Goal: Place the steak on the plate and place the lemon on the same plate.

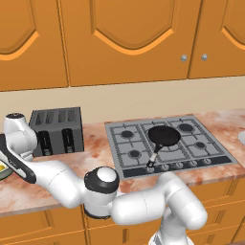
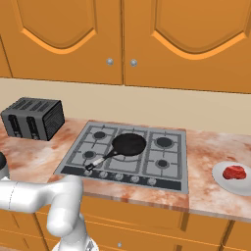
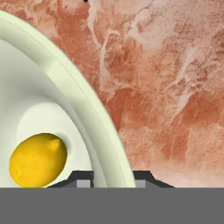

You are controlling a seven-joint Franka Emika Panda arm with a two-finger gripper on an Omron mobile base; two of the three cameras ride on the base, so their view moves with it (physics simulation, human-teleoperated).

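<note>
The lemon (image 3: 38,160) lies in a pale greenish-white bowl (image 3: 65,87) on the marble counter. My gripper (image 3: 113,179) hangs just over the bowl, its two fingertips (image 3: 83,179) standing on either side of the bowl's wall and closed against it, to the right of the lemon. In the left base view the hand is at the far left edge, over the bowl (image 1: 4,174). The steak (image 2: 235,172) rests on a white plate (image 2: 221,182) on the counter right of the stove.
A black frying pan (image 2: 129,144) sits on the grey stove (image 2: 162,164). A dark toaster (image 1: 57,130) stands against the wall left of the stove. Orange cabinets hang overhead. My arm stretches low along the counter's front edge.
</note>
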